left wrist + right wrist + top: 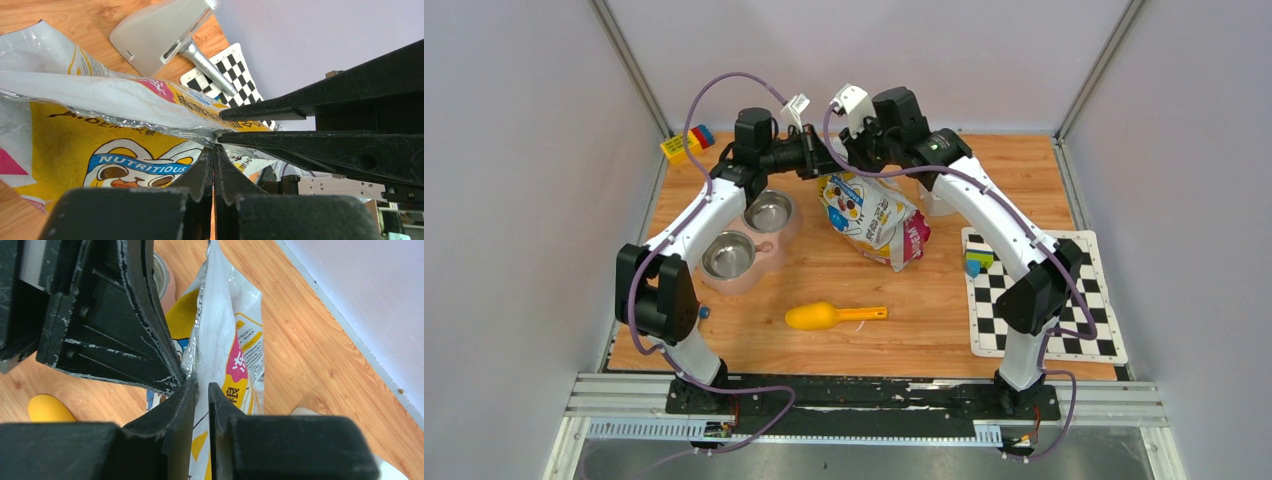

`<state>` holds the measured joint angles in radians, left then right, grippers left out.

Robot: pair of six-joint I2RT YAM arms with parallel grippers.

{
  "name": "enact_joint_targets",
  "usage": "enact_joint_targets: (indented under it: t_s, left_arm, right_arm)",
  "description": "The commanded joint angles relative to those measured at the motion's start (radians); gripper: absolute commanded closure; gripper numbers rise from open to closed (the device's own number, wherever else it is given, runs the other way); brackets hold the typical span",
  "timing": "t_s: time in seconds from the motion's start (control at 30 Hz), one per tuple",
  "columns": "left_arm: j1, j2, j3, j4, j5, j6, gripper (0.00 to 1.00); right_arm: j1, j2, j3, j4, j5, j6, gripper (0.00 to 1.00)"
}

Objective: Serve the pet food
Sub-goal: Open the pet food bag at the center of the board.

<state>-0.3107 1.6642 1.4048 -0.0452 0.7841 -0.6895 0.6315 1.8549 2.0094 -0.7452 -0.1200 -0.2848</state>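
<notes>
Currently the step in hand is judged to be opening the mouth of the cat food bag (874, 215). The bag stands on the wooden surface (904, 310) to the right of the pink double bowl (769, 248), with its base down and its top edge raised between the two arms. No pet food shows in any view, so it is judged to be inside the bag.

Findings:
- The left gripper (214, 150) has its fingers clenched. The crinkled silver-lined top edge of the bag sits at their tips and appears pinched there.
- The right gripper (202, 390) has its fingers slightly parted astride the same edge, just beside the left pair. Bag film lies in the gap, but whether they bear on it cannot be told.
- The two grips sit almost tip to tip on one short stretch of edge.
- The yellow scoop (819, 317) lies untouched on the near surface, well apart from the bag.

Recommendations:
- Before any pull, the right fingers need a firm hold on one lip only, with the left fingers on the opposite lip. If both lips sit in one grip, the mouth will not part.
- The pull should be level and apart, not upward, so the base stays on the surface.
- The film is slick and crinkly, so slippage is the likely fault.
- The mouth should face up to avoid spilling.
</notes>
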Motion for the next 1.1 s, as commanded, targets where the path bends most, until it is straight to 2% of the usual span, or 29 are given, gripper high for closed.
enact_joint_targets:
  t_s: [0.0,0.27,1.07]
  left_arm:
    - [0.018,-0.051,0.001,0.015,-0.013,0.025,1.00]
    - [0.018,-0.046,0.001,0.020,-0.012,0.021,1.00]
    - [0.018,-0.047,0.010,0.020,-0.003,0.020,1.00]
  right_arm:
    - [-0.003,-0.046,0.006,-0.029,-0.016,-0.024,0.87]
    - [-0.004,-0.048,0.005,-0.050,-0.007,-0.051,1.00]
    - [-0.003,-0.065,0.009,-0.015,0.072,-0.052,1.00]
